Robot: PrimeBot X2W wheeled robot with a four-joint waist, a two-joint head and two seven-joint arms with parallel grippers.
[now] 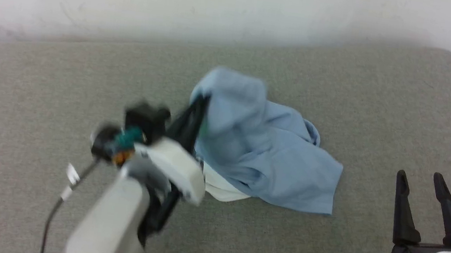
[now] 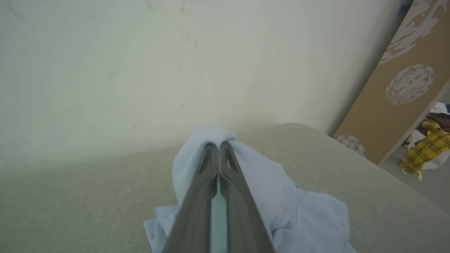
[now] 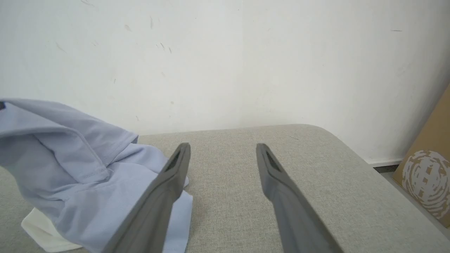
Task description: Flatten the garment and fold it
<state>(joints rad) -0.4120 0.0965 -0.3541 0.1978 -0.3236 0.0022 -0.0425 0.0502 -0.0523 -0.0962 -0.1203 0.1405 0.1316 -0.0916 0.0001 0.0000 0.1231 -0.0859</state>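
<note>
Pinching a lifted fold at the garment's [image 1: 273,160] far-left part, left gripper [image 1: 203,100] fingers pressed together on the cloth | garment crumpled mid-way across the grey cushion [image 1: 388,101], white trim at its near edge | right gripper [image 1: 420,177] fingers spread wide, near right, apart from the cloth
</note>
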